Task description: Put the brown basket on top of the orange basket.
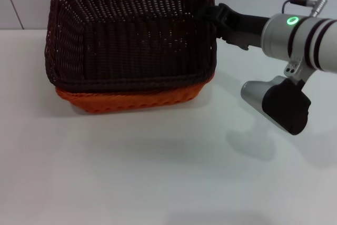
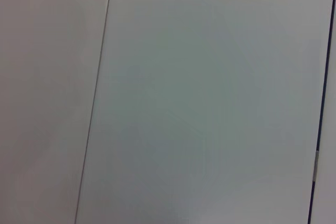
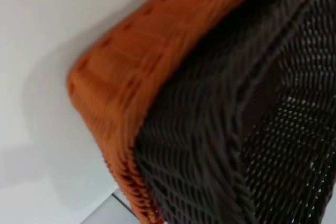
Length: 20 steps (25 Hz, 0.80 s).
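You see the brown basket [image 1: 131,30] sitting inside the orange basket [image 1: 131,98] on the white desk [image 1: 158,172]. The right gripper [image 1: 213,17] is at its rim; you cannot tell if its jaws hold it.

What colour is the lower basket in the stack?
Bright orange, ribbed weave: the orange basket under the brown basket. Clearest in the right wrist view.

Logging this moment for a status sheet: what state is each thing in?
brown basket: upright, empty, nested in the orange one.
orange basket: upright on the table, holding the brown one.
right gripper: at the brown basket's right rim.
left gripper: out of view.
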Motion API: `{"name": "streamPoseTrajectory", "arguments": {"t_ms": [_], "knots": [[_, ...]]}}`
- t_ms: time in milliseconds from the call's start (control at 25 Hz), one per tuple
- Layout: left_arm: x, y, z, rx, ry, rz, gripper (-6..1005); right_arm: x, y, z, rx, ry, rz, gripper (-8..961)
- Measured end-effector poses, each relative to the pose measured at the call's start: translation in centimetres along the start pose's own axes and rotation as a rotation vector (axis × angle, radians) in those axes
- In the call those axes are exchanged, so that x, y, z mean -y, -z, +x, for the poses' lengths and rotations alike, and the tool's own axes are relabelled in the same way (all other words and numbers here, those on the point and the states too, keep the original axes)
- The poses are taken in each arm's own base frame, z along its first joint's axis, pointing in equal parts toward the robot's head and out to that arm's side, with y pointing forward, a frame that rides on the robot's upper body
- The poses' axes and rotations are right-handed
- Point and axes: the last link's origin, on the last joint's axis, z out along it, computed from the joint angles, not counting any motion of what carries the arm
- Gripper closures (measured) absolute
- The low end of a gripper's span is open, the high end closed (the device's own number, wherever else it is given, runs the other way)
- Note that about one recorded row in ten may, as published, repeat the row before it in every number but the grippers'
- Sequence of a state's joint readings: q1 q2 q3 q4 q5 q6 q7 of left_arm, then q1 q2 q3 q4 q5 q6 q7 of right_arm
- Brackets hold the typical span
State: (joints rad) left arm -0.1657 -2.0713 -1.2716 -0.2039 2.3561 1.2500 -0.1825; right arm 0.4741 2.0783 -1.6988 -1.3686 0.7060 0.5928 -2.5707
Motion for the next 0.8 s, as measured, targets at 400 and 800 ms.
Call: {"name": "streamPoseTrajectory", "arguments": {"t_ms": [400,800], "knots": [[0.5,0.0,0.1,-0.001,-0.006,0.02,217,-0.3,2.9,-0.7,-0.079,-0.072,0.076,344],[0.9,0.4,0.0,-0.006,-0.009,0.032,218,1.8,9.6,7.0,-0.403,-0.5,0.424,345]]}}
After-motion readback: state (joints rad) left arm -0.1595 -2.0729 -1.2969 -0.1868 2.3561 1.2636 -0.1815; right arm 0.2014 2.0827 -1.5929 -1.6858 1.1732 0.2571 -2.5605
